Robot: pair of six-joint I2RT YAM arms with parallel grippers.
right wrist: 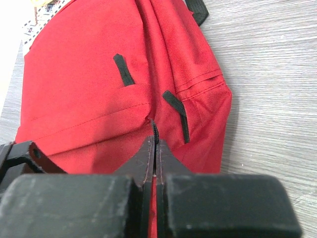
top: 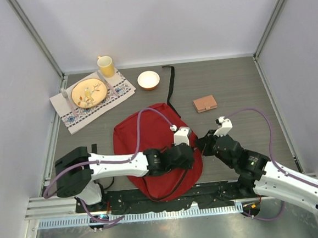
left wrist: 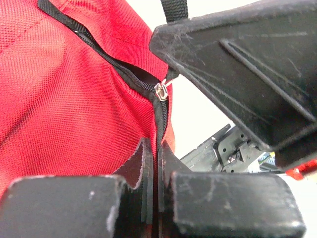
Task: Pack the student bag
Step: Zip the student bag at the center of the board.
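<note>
While your left claw (left wrist: 157, 166) is pinching shut on the black zipper (left wrist: 124, 74) of the student bag (top: 143, 134), your right claw (right wrist: 154, 148) is holding the zipper's pull tab just beside it. Woven red fabric is lying near the arms' bases, and the grey wood-grain surface (top: 239, 90) is stretching out to its right. A brown block (top: 205, 103) is sitting well apart behind, with a bowl (top: 148, 79), mug (top: 106, 66) and plate (top: 88, 92) farther back-left.

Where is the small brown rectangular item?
In the top view, the small brown rectangular item lies on the table, right of the far end of the student bag and its black strap.
</note>
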